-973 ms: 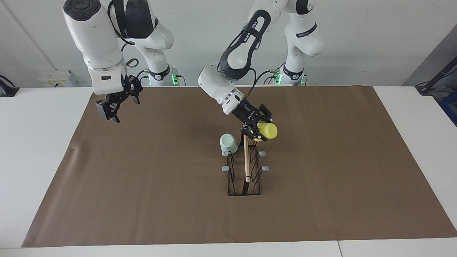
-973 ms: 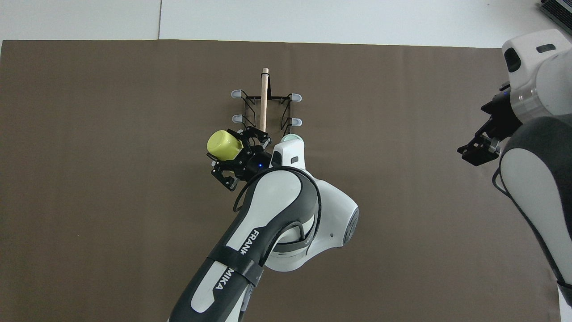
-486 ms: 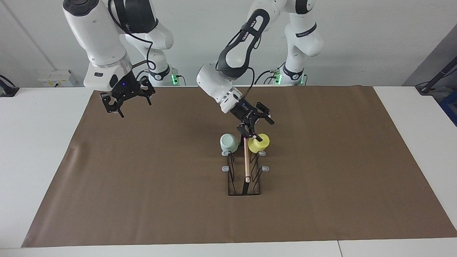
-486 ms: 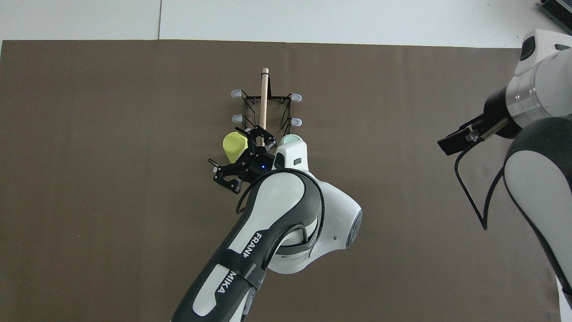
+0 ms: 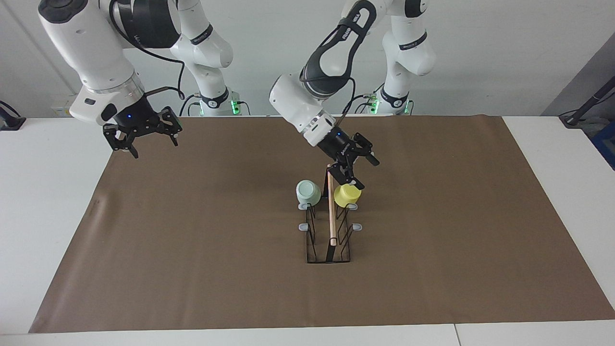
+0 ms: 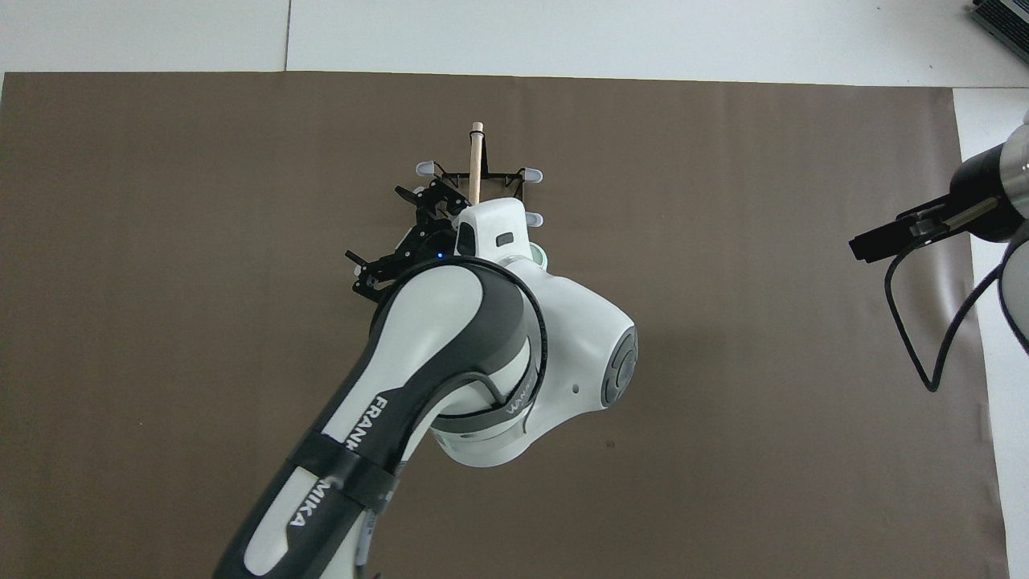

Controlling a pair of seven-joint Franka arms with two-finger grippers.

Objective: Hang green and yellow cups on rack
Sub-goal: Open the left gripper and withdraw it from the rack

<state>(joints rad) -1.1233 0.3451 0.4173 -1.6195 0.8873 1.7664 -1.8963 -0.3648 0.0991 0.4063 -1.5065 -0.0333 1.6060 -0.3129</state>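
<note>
Since a second ago: my left fingers point(image 5: 359, 169) have let go of the yellow cup point(image 5: 347, 195), which then lay sideways in their grip; my right arm has swung out toward its own end of the table.
Left fingers: spread wide, holding nothing, just above the yellow cup; in the facing view one fingertip lies close against the cup's upturned base, and whether it touches I cannot tell.
Right fingers point(image 5: 144, 139): spread open, empty, raised over the edge of the brown mat point(image 5: 192, 269) at the right arm's end; that arm waits.
Yellow cup: mouth down on the rack's point(image 5: 329, 235) prong nearest the robots, on the side toward the left arm's end; my own arm hides it in the overhead view.
Green cup point(image 5: 307, 192): mouth down on the matching prong on the side toward the right arm's end, level with the yellow cup, the wooden rod point(image 5: 331, 211) between them.
Rack: upright near the middle of the mat, its four remaining prongs bare.
Table point(image 5: 552, 192): white, carrying the mat.
</note>
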